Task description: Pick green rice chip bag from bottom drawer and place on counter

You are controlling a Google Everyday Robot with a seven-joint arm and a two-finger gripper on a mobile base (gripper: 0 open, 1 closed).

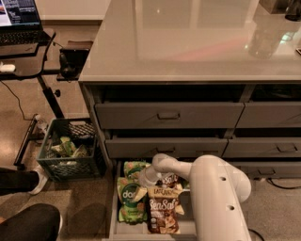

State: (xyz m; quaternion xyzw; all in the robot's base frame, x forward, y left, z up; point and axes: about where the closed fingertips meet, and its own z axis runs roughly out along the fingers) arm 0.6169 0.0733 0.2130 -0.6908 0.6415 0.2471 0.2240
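The bottom drawer (pixel 114 207) is pulled open below the cabinet and holds several snack bags. A bright green rice chip bag (pixel 129 200) with a dark round "dang" badge lies at the drawer's left. A second green bag (pixel 134 168) lies behind it at the back. Two brown "Sea Salt" bags (pixel 162 209) lie to the right. My white arm reaches down from the lower right into the drawer. The gripper (pixel 146 178) hangs over the bags between the green ones and the brown ones, its fingers hidden by the wrist. The glossy counter (pixel 188 42) tops the cabinet.
Two closed grey drawers (pixel 169 115) with bar handles sit above the open one. A green crate (pixel 68 154) with items stands on the floor at the left. A desk with a laptop (pixel 19 14) is at the upper left. Dark trouser legs (pixel 28 221) are at the lower left.
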